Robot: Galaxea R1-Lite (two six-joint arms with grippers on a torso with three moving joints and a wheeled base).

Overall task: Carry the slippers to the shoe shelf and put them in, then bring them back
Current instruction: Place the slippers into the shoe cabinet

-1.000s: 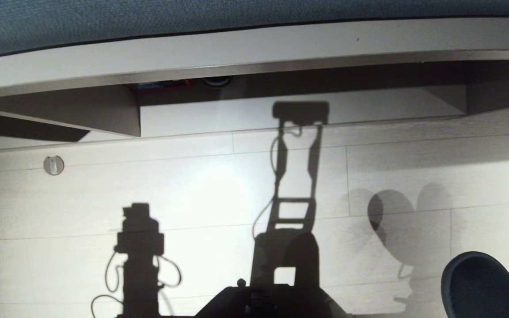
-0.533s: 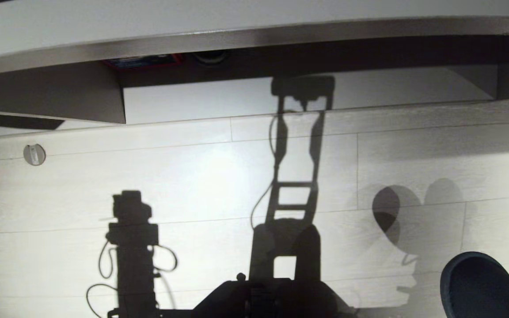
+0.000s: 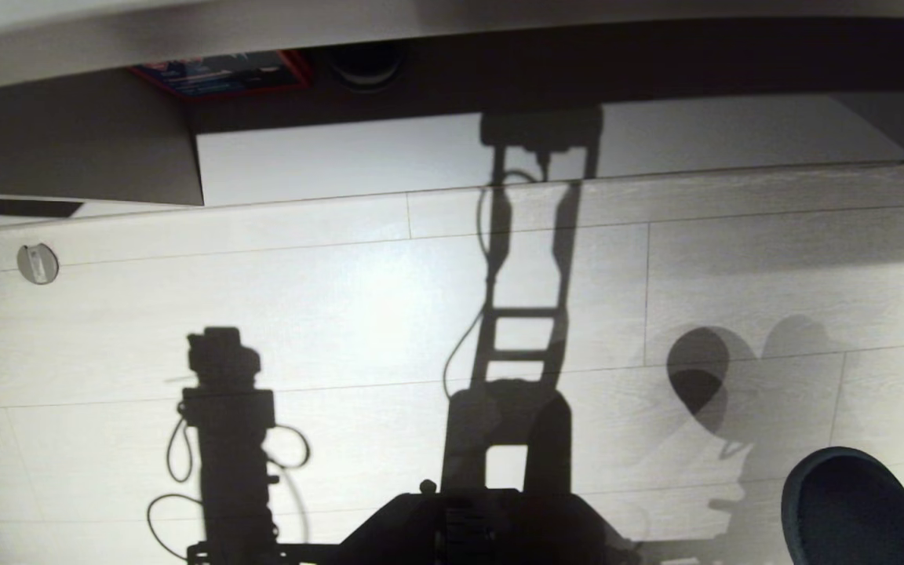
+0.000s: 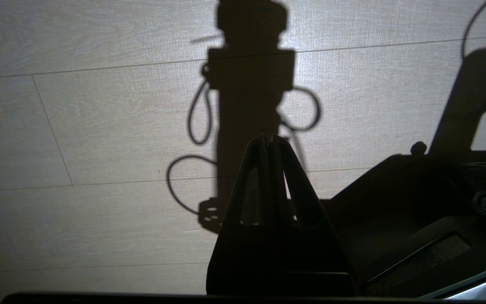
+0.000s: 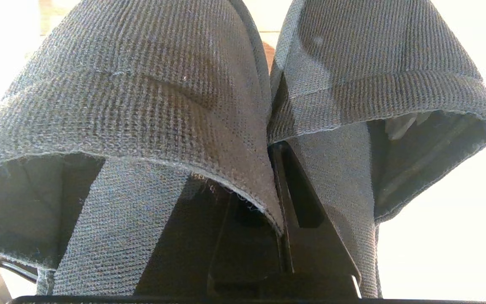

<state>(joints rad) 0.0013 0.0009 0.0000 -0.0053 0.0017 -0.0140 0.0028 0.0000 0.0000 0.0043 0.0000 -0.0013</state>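
Nearest, right gripper (image 5: 283,198) clenched on the inner edges of the 2 slippers (image 5: 150,105), toes pointing away, hanging at the head view's lower right above the floor (image 3: 342,314). Left gripper (image 4: 268,141) pinched together, empty. Farther ahead, the shoe shelf (image 3: 421,161), open-fronted.

Pale plank floor (image 3: 342,314), round floor disc (image 3: 38,264), red-edged box (image 3: 220,73)

no readable text, red-edged item (image 3: 220,72) print too blurred
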